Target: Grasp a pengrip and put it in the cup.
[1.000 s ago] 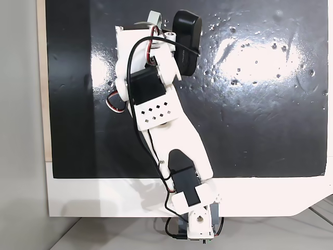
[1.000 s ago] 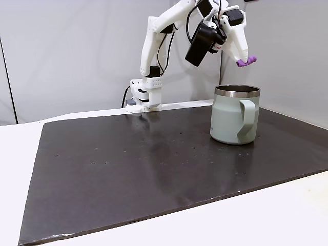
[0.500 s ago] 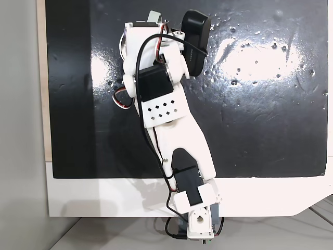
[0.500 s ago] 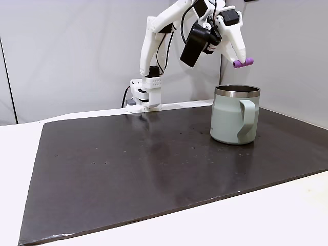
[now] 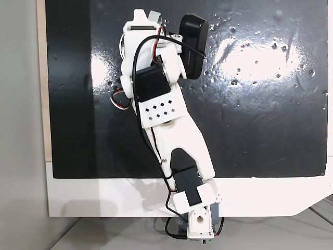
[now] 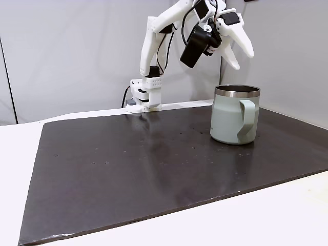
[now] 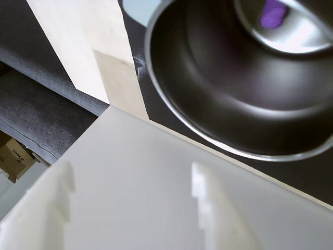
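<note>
The silver-grey cup point(image 6: 234, 117) stands upright on the black mat, its pale handle toward the camera. My gripper point(image 6: 242, 58) hangs a little above its rim, open, with nothing between its white fingers point(image 6: 248, 47). In the wrist view I look down into the cup point(image 7: 218, 94), and the small purple pengrip point(image 7: 272, 13) lies on its pale bottom. Two white fingers show in the lower part of that view. From above, my arm point(image 5: 166, 114) covers the cup, and just the pale handle point(image 5: 154, 16) peeks out beyond the wrist.
The black mat point(image 6: 128, 164) covers most of the white table point(image 6: 256, 220), with bare mat to the left of the cup. The arm's base point(image 6: 146, 95) is clamped at the far edge. A grey wall stands close behind the cup.
The gripper has gone from shut on the pengrip above the cup's rim to open. The pengrip has left the fingers and now lies inside the cup.
</note>
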`<state>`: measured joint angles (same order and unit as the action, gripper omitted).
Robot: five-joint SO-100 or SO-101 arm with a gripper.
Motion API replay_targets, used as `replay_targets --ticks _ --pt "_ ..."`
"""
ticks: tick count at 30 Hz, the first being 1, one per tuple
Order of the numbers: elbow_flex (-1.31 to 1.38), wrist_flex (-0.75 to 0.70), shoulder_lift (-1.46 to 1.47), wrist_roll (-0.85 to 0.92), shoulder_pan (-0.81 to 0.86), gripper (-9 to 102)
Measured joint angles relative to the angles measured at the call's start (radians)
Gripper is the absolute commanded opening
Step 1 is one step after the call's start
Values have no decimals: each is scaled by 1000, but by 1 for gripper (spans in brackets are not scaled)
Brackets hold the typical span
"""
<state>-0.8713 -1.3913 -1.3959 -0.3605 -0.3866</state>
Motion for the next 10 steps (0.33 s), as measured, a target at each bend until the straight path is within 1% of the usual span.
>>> replay_targets --ticks 10 --pt "-6 0 0 0 -11 27"
